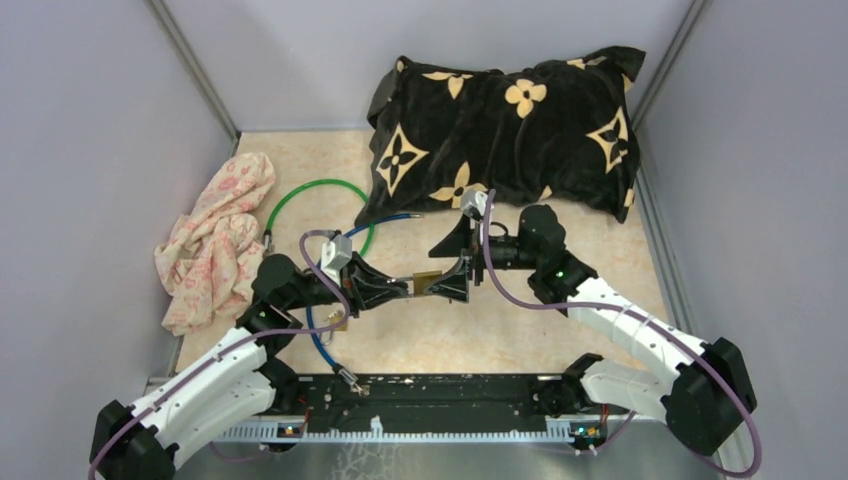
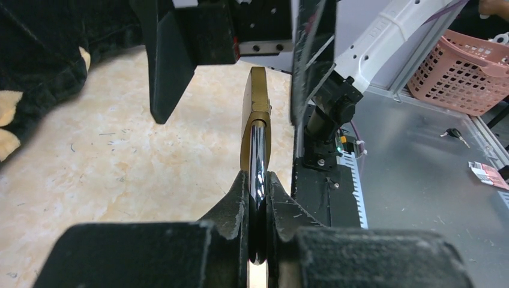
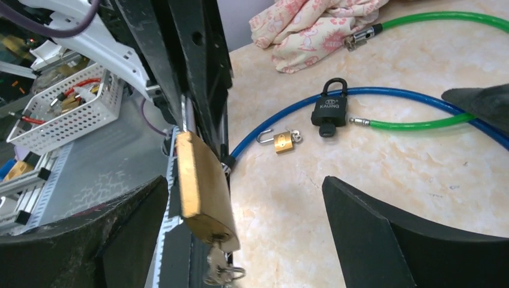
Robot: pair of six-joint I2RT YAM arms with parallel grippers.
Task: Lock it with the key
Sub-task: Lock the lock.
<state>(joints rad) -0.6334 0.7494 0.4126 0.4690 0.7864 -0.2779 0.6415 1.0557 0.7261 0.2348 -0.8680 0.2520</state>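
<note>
A brass padlock hangs in the air between the two arms. My left gripper is shut on its chrome shackle, and the brass body points away from it. A silver key with a ring sticks in the keyhole on the body's end. My right gripper stands open, one finger on each side of the padlock and key, touching neither. From above, the right gripper faces the left gripper head on.
On the beige floor lie a small brass padlock, a black padlock, a blue cable and a green cable. A pink cloth is at the left, a black patterned pillow behind. The arms' black base rail runs along the near edge.
</note>
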